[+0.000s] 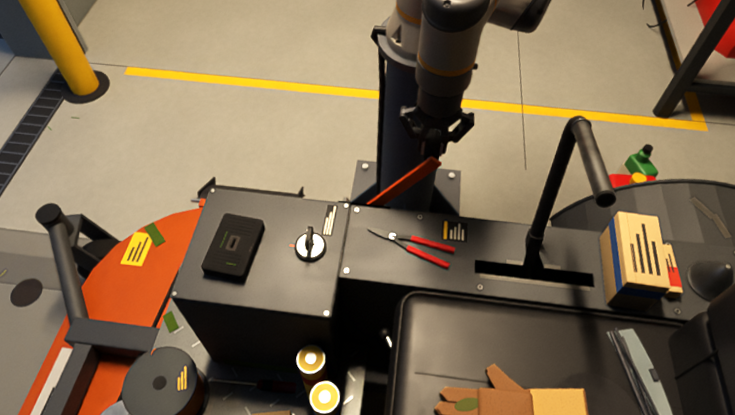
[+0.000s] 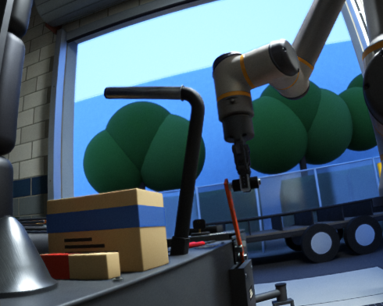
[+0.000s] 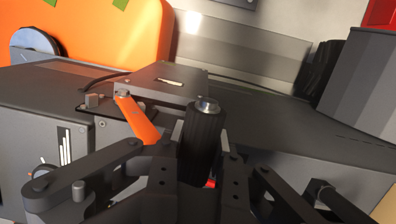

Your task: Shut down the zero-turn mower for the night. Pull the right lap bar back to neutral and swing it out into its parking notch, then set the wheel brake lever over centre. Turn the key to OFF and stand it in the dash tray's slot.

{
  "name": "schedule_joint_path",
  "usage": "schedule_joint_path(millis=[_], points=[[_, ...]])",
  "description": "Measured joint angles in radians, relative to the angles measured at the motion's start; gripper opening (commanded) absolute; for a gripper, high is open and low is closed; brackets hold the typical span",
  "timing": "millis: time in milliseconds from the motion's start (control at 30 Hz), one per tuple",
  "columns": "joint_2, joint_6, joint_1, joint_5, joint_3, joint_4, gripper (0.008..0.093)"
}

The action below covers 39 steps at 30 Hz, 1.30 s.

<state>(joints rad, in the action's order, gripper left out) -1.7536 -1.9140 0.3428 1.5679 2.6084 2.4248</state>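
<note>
On the far edge of the mower's black deck, the red-orange wheel brake lever [image 1: 405, 180] rises at a slant from its pivot, and its black ribbed knob [image 3: 201, 140] is gripped in my closed gripper [image 1: 432, 146]. The right lap bar [image 1: 565, 187] stands upright in its slot to the right, its handle bent toward the near side. The key [image 1: 310, 242] sits in the round ignition switch on the dash. The dash tray [image 1: 233, 245] with its slot lies to the left of the switch.
Behind the deck stands my arm's dark pedestal [image 1: 392, 142] on the grey floor with a yellow line. Red-handled pliers [image 1: 416, 248] lie on the deck. A striped box [image 1: 637, 259] sits right of the lap bar. A work glove [image 1: 512, 414] rests on the seat.
</note>
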Motion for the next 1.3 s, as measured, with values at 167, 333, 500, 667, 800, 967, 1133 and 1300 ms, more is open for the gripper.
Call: schedule_joint_path(millis=[167,333,500,667,800,967,1133,1300], points=[[0.000,0.000,0.000,0.000,0.000,0.000,0.0080],[0.000,0.001,0.000,0.000,0.000,0.000,0.0120],[0.000,0.001,0.000,0.000,0.000,0.000,0.0220],[0.000,0.001,0.000,0.000,0.000,0.000,0.0320],[0.000,0.000,0.000,0.001,0.000,-0.001,0.0400],[-0.001,0.001,0.000,0.003,0.000,0.000,0.0500],[-0.001,0.001,0.000,0.003,-0.001,0.000,0.0580],[-0.001,0.001,0.000,0.003,-0.001,0.000,0.0580]])
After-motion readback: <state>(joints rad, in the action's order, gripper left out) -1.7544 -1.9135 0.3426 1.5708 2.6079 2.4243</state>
